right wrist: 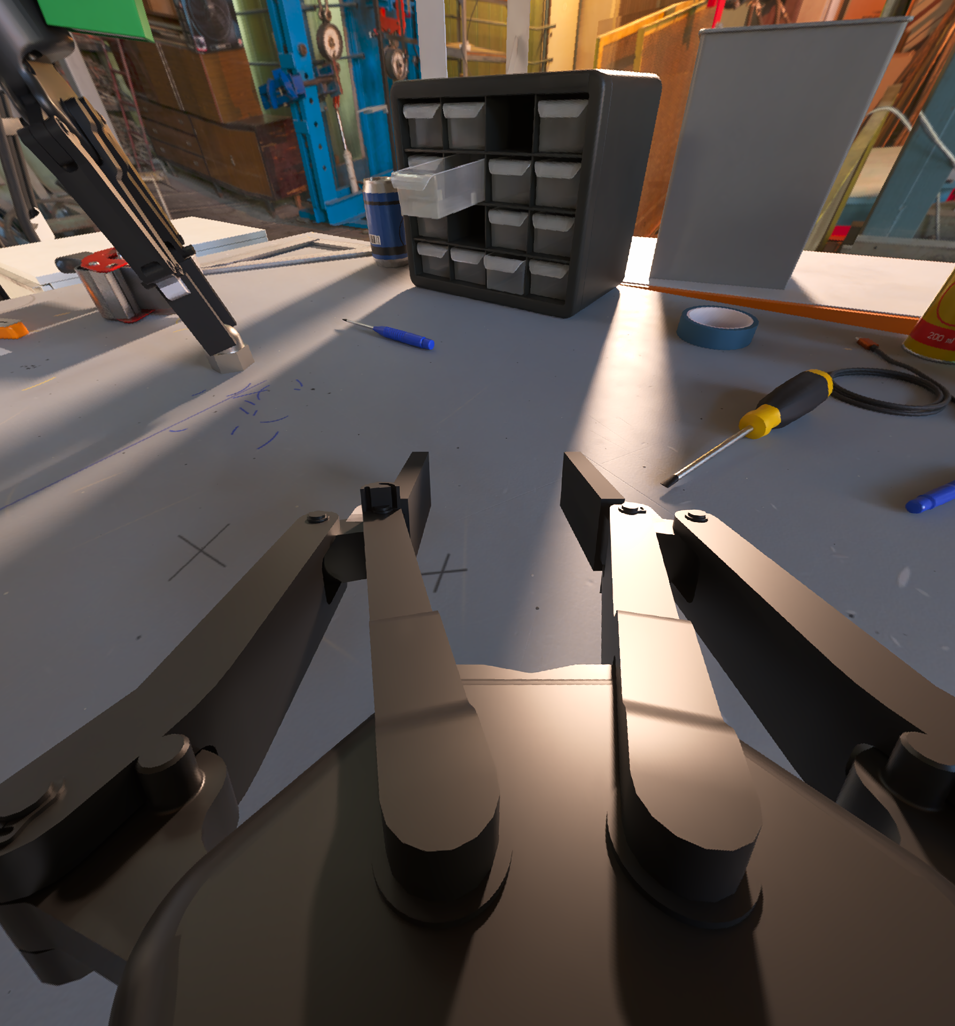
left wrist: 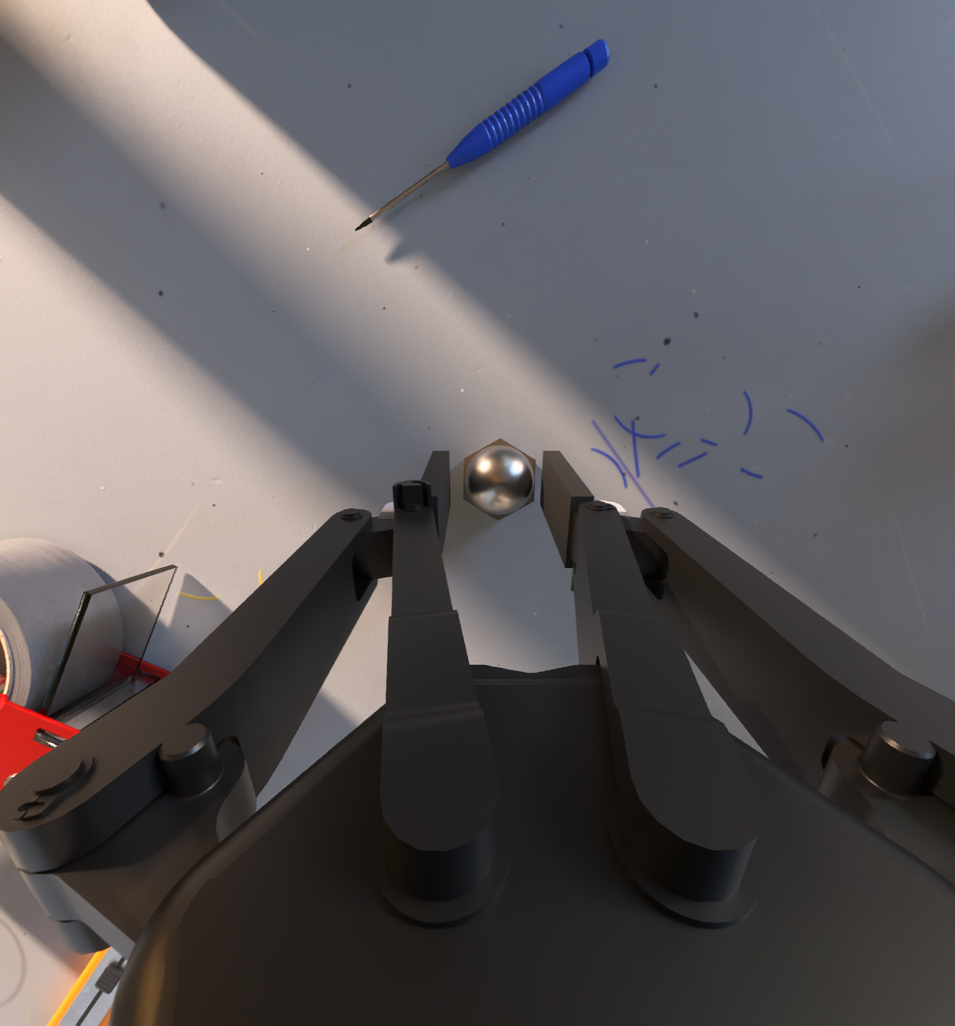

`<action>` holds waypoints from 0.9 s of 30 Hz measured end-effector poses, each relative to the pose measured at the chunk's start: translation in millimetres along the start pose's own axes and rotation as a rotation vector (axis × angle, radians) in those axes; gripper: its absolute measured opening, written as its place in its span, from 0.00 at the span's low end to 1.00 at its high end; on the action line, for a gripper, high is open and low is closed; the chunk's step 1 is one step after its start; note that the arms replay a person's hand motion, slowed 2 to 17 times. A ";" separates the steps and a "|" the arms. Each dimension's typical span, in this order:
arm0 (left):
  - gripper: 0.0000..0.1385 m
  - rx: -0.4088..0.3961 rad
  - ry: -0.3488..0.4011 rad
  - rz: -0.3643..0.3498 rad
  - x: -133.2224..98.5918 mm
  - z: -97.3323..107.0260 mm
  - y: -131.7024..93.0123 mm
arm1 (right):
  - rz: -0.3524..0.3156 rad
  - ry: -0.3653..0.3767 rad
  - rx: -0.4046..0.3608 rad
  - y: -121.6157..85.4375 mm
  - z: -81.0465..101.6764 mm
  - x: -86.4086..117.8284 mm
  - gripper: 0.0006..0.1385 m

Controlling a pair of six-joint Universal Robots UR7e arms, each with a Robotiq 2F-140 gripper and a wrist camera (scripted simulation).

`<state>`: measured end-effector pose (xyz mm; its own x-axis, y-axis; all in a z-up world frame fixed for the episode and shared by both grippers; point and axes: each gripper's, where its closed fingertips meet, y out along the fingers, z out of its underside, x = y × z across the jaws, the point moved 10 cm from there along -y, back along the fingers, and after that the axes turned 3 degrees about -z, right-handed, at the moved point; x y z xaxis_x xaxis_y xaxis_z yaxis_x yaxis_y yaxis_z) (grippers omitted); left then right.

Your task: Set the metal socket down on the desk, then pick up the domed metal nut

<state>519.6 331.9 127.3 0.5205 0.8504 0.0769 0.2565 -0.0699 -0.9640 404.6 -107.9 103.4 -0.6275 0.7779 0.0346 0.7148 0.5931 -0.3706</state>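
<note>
The left gripper point(left wrist: 496, 482) points down at the desk point(left wrist: 242, 361) with its two fingers closed in around the domed nut point(left wrist: 499, 478), one pad on each side; whether the pads actually press the nut's flats cannot be told, as thin slivers of gap seem to show. The nut sits on the desk, dome up, at the edge of a sunlit band. Just to its right are blue pen scribbles point(left wrist: 697, 427). Off to the lower left lies a red tape dispenser point(left wrist: 14, 683) with a grey roll. Farther away a small blue screwdriver point(left wrist: 497, 127) lies in shadow. The right gripper point(right wrist: 494, 488) hovers over bare desk, jaws wide apart and holding nothing. Beyond it stand a yellow-handled screwdriver point(right wrist: 764, 416), a blue tape roll point(right wrist: 716, 327) and a black drawer cabinet point(right wrist: 519, 189).
</note>
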 end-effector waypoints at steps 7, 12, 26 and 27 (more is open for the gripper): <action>0.24 -0.001 0.036 -0.009 -2.7 -2.8 -0.7 | -0.002 0.006 -0.002 -0.2 0.0 -0.7 0.45; 0.24 -0.005 0.052 -0.021 -4.2 -4.0 -0.6 | -0.003 0.008 -0.004 -0.5 0.0 -1.0 0.45; 0.24 -0.048 0.048 -0.061 -4.7 -4.5 -1.8 | -0.007 0.009 -0.006 -0.6 0.1 -1.0 0.45; 0.24 -0.052 0.047 -0.064 -4.7 -4.4 -1.9 | -0.007 0.009 -0.005 -0.6 0.1 -1.0 0.45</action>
<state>520.3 325.7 130.0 0.5393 0.8285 0.1507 0.3313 -0.0443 -0.9425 404.8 -109.0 103.5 -0.6298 0.7754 0.0451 0.7121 0.5996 -0.3653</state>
